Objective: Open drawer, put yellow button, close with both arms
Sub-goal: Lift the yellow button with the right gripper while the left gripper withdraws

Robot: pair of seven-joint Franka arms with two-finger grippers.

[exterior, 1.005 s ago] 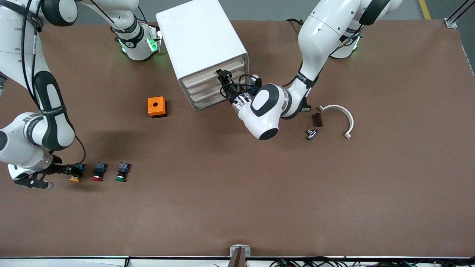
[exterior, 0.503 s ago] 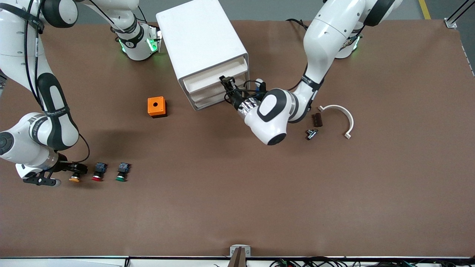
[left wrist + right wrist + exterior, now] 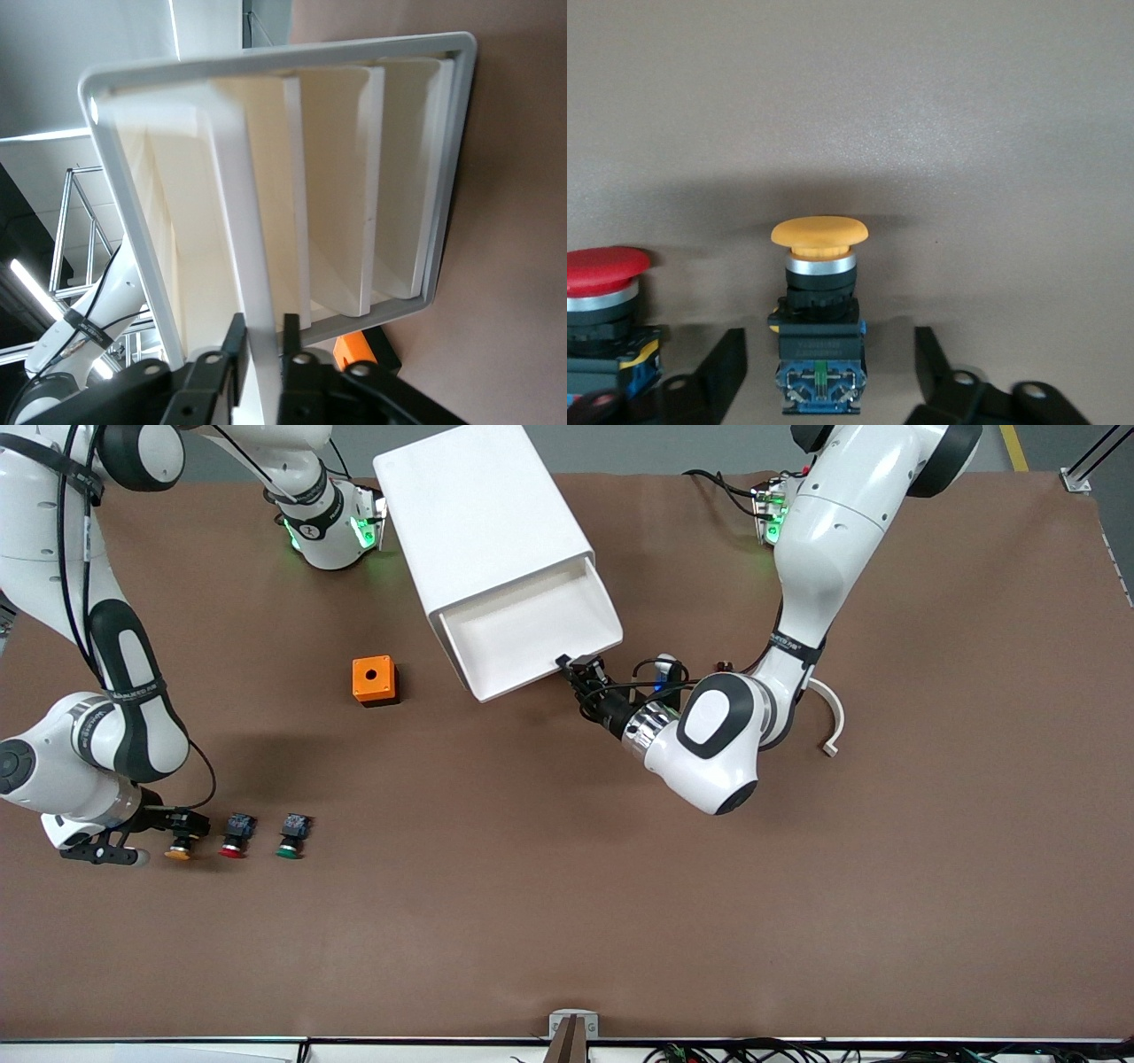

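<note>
- Between the spread fingers (image 3: pixel 726 372) of the right gripper (image 3: pixel 182 825): the yellow button (image 3: pixel 819 314), lying on its side on the table (image 3: pixel 567 921), fingers apart on either side of its black-and-blue body and not touching it.
- Button's long axis flat along the tabletop, yellow cap pointing toward the front camera, body pointing toward the robots' bases.
- Just beside it, in the same row: a red button (image 3: pixel 236 835), then a green button (image 3: pixel 291 836).
- At the left gripper (image 3: pixel 578 677): fingers clamped on the front lip of the drawer (image 3: pixel 532 633), the uppermost tray, pulled well out of the white cabinet (image 3: pixel 483 522).
- Drawer interior bare and white, open end facing the front camera.
- Near the cabinet, toward the right arm's end: an orange box (image 3: pixel 375 680) with a round hole on top.
- Beside the left arm: a white curved bracket (image 3: pixel 833 722).
- No readable writing on the button or drawer.
</note>
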